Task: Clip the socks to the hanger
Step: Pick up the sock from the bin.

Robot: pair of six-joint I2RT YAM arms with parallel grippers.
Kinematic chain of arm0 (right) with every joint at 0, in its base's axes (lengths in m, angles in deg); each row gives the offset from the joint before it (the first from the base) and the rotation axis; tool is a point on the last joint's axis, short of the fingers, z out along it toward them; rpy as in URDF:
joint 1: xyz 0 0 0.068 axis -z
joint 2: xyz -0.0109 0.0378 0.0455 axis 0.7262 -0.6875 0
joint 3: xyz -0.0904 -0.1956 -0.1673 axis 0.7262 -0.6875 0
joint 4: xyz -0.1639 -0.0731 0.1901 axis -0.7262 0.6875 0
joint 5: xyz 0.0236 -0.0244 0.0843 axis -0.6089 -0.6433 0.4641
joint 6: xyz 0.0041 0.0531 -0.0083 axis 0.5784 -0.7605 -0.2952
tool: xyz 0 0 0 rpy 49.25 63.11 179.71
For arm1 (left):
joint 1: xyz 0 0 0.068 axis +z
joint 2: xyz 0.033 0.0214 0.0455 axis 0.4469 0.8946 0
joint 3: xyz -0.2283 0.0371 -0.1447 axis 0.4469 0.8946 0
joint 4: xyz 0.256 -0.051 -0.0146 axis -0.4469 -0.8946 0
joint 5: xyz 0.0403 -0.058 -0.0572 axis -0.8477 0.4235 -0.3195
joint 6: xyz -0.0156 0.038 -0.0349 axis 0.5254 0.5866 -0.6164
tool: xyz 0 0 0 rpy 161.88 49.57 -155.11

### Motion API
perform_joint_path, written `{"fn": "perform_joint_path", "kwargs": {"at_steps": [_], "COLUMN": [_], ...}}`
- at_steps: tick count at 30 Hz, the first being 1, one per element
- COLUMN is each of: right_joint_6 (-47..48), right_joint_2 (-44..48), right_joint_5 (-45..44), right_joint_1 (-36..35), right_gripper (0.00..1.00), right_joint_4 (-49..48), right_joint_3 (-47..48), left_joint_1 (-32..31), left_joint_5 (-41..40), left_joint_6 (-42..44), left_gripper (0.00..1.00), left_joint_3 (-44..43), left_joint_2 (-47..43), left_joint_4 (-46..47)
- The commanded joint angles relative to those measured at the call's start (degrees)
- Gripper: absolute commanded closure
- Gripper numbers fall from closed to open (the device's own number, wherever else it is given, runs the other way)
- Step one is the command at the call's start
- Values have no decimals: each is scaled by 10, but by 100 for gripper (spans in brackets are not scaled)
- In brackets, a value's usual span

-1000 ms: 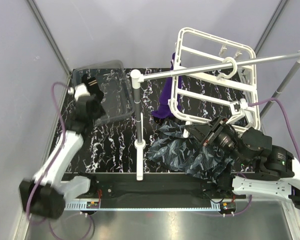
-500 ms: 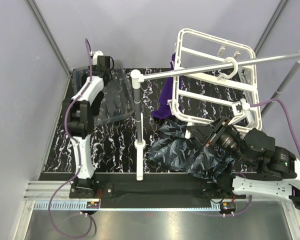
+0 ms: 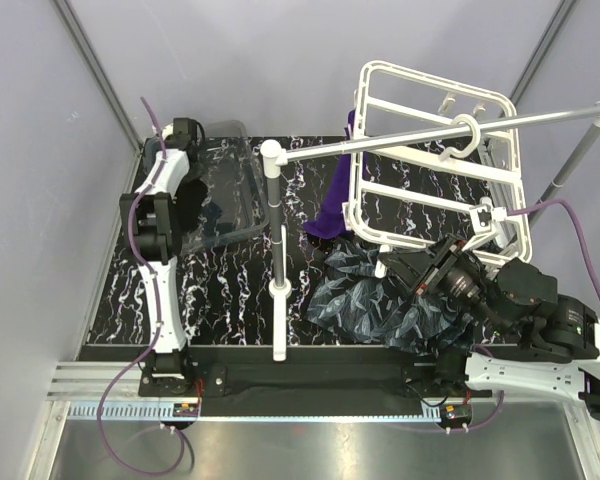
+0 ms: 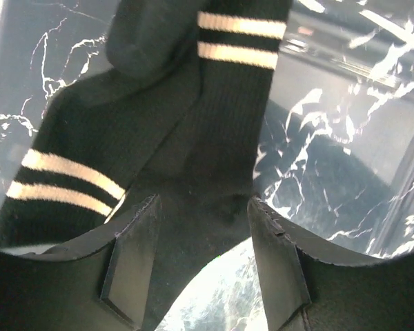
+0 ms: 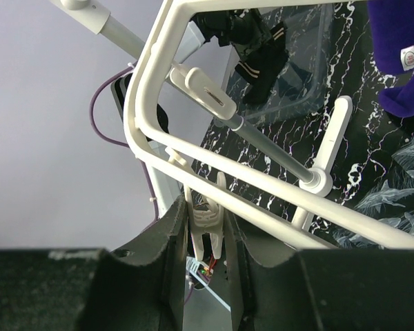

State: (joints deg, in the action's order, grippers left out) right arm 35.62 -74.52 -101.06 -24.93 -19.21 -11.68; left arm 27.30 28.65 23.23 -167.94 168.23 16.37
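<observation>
The white hanger (image 3: 432,150) hangs by its hook on a grey rod (image 3: 380,145). A purple sock (image 3: 335,200) dangles at its left side. My right gripper (image 3: 392,264) is shut on a small white clip (image 5: 208,219) under the hanger's near rail (image 5: 139,89); its fingers press both sides of the clip. My left gripper (image 3: 195,205) is open inside a clear bin (image 3: 242,160) at the back left. In the left wrist view its fingers (image 4: 134,241) straddle black socks with white stripes (image 4: 214,124); the gripper (image 4: 203,203) is not closed on them.
A dark patterned cloth (image 3: 380,300) lies on the black marbled table under the hanger. The rod's white post (image 3: 276,250) stands mid-table, with another post at the right edge. Grey walls close in the back and sides.
My left arm has swung up from a folded pose at the left and reached into the bin, down over the black socks. My right gripper and the hanger shifted slightly right.
</observation>
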Motion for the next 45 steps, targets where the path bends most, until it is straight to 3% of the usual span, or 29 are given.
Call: {"fn": "perform_joint_path", "kwargs": {"at_steps": [1,14,17,18,21,24,29,33,34,35,37,39,41,45], "right_joint_6": [2,-8,-9,-8,-7,-6,-6,-3,-2,-1,1,2,4,3], "right_joint_2": [-16,-22,-23,-26,-27,-29,-27,-24,-24,-25,-27,-27,-27,-27], "right_joint_5": [-3,8,12,12,14,18,20,18,19,20,22,23,24,24], "right_joint_1": [2,3,2,2,3,2,2,2,2,2,2,2,3,2], "right_gripper": [100,100,100,100,100,100,100,100,100,100,100,100,100,100], "right_joint_4": [-25,-45,-47,-48,-53,-58,-64,-69,-68,-66,-61,-59,-61,-61], "right_joint_3": [15,7,7,7,6,2,-4,-7,-6,-5,-1,0,1,2], "left_joint_1": [3,7,22,28,29,19,-63,-109,-109,-105,-103,-102,-102,-102], "left_joint_5": [52,72,110,122,129,148,60,5,11,8,-6,1,28,92], "left_joint_6": [-41,-103,-129,-132,-137,-133,-88,-85,-89,-93,-88,-76,-60,-13], "left_gripper": [42,43,56,72,97,100,100,100,97,72,48,33,32,41], "left_joint_3": [-24,-38,-24,-16,27,80,169,321,347,367,400,408,405,338], "left_joint_2": [6,47,45,41,19,-17,-112,-232,-249,-264,-297,-312,-316,-263], "left_joint_4": [-30,-83,-88,-83,-61,-44,-32,5,30,37,66,83,122,152]}}
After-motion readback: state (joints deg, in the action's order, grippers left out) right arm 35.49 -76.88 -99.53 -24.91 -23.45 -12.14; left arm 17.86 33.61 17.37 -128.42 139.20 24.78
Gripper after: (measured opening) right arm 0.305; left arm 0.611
